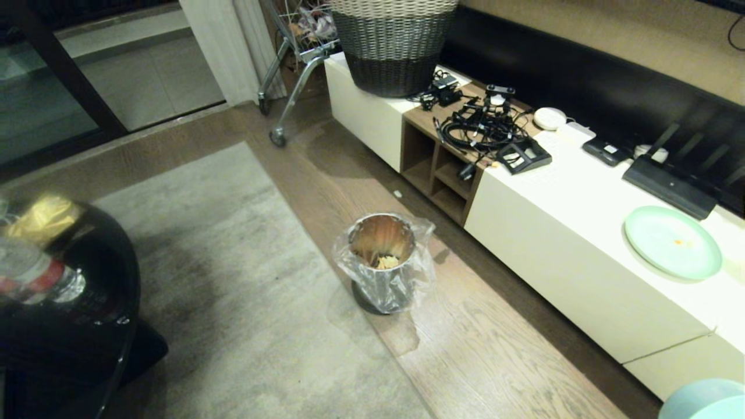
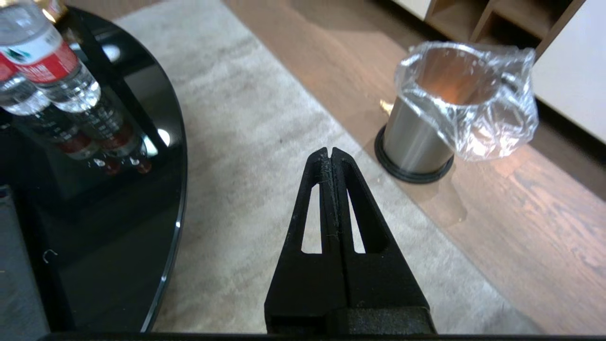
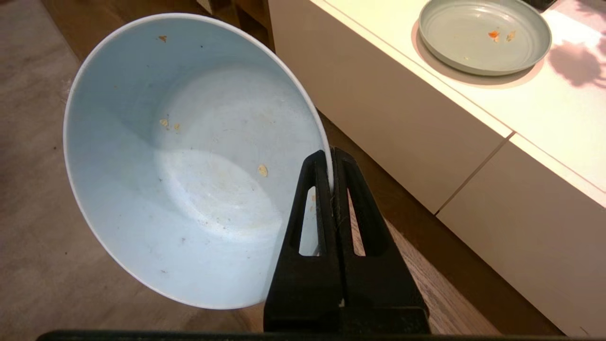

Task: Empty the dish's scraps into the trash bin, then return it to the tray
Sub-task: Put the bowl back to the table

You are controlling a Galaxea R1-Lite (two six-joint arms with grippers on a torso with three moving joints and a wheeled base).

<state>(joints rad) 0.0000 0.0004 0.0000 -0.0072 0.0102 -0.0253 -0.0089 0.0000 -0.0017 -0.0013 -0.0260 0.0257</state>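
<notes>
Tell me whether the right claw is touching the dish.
Touching. The right wrist view shows the right claw shut on the dish's rim, one finger on each side.

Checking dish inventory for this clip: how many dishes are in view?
2. A pale-blue bowl, nearly empty, clamped at its rim by the right hand; a green plate on the white cabinet. Others may be out of frame.

Both grippers look the same. The left gripper [image 2: 331, 152] and the right gripper [image 3: 331, 154] are matte black plastic, each with two long tapered fingers, a narrow triangular cut-out in every finger, and a wide blocky base.
</notes>
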